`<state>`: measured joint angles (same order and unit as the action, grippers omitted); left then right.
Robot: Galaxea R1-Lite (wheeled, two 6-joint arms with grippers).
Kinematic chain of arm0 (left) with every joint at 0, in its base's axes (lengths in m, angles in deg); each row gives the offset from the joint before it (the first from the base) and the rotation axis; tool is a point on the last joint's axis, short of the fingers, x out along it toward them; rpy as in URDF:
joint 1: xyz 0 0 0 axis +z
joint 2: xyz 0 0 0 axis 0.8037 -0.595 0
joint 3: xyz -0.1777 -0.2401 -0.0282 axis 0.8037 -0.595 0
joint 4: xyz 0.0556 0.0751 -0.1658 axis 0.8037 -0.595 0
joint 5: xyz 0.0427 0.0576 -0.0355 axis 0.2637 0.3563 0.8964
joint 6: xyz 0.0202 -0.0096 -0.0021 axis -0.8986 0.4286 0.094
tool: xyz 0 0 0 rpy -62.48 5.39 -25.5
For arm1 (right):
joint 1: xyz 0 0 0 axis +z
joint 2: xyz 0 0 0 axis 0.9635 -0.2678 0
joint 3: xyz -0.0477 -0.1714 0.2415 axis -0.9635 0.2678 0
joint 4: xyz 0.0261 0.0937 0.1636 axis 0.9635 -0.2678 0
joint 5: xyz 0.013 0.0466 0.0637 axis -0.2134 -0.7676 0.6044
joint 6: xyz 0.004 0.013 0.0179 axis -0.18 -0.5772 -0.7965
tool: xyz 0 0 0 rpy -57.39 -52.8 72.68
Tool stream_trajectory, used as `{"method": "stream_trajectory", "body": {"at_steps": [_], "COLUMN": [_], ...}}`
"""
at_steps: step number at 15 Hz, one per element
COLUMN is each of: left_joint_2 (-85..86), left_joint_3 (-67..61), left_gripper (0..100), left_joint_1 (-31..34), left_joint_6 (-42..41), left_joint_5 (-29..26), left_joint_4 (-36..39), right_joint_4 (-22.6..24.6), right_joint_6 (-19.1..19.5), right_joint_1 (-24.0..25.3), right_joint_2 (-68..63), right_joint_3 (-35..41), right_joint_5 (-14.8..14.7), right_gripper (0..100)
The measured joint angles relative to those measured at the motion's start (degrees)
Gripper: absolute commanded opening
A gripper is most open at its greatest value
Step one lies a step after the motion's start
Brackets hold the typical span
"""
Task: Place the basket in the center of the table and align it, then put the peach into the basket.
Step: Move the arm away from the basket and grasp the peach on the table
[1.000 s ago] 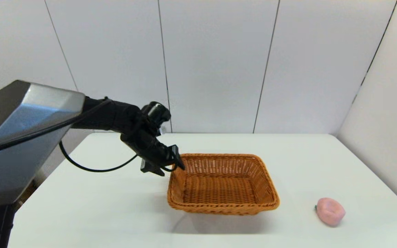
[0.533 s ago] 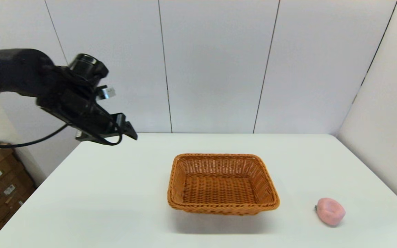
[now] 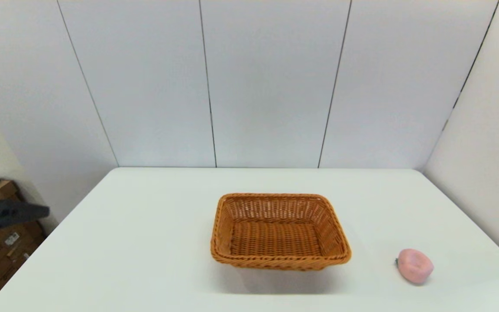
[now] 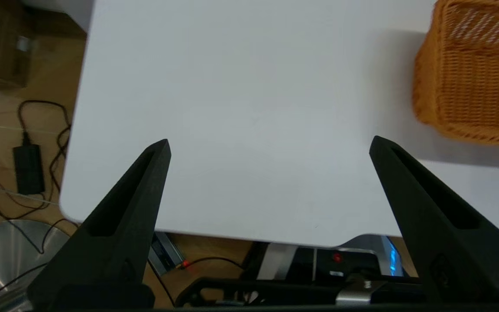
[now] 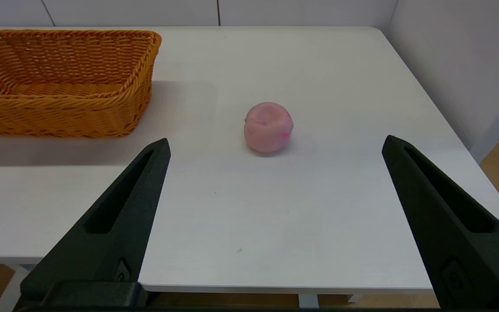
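The basket [image 3: 279,232] sits mid-counter [image 3: 145,242], the peach [image 3: 414,265] near right; both claws (left [image 4: 269,145], right [image 5: 275,145]) released, gripping nothing.

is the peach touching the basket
Apart. The head view shows bare white table between the peach and the basket; the right wrist view shows the same gap.

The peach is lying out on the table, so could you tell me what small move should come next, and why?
Probably advance the right hand, open and empty, toward the peach. The basket already sits squarely mid-table and empty, the peach lies apart on its right, and the left hand is still moving off the table's left edge.
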<state>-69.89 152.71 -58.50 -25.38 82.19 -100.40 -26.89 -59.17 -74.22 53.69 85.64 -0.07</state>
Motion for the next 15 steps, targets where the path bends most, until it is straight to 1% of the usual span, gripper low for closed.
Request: {"method": "stream_trajectory", "body": {"at_steps": [4,9,13,15], "left_joint_2": [21.7,40.5,49.6,53.7], "left_joint_3": [-17.0,-30.2,-35.8,-40.9], "left_gripper": [100,100,100,100], "left_joint_1": [0.7,2.6,4.7,4.9], "left_joint_6": [-2.1,-3.8,-5.0,-8.2], "left_joint_5": [4.8,8.4,8.9,8.9], "left_joint_4": [2.9,3.9,5.1,8.7], "right_joint_4": [0.0,-0.1,0.0,0.0], "right_joint_6": [0.0,0.0,0.0,0.1], "right_joint_1": [0.0,0.0,0.0,0.0], "right_joint_2": [0.0,0.0,0.0,0.0], "right_joint_3": [0.0,0.0,0.0,0.0], "right_joint_5": [0.0,0.0,0.0,0.0], "right_gripper": [100,100,100,100]}}
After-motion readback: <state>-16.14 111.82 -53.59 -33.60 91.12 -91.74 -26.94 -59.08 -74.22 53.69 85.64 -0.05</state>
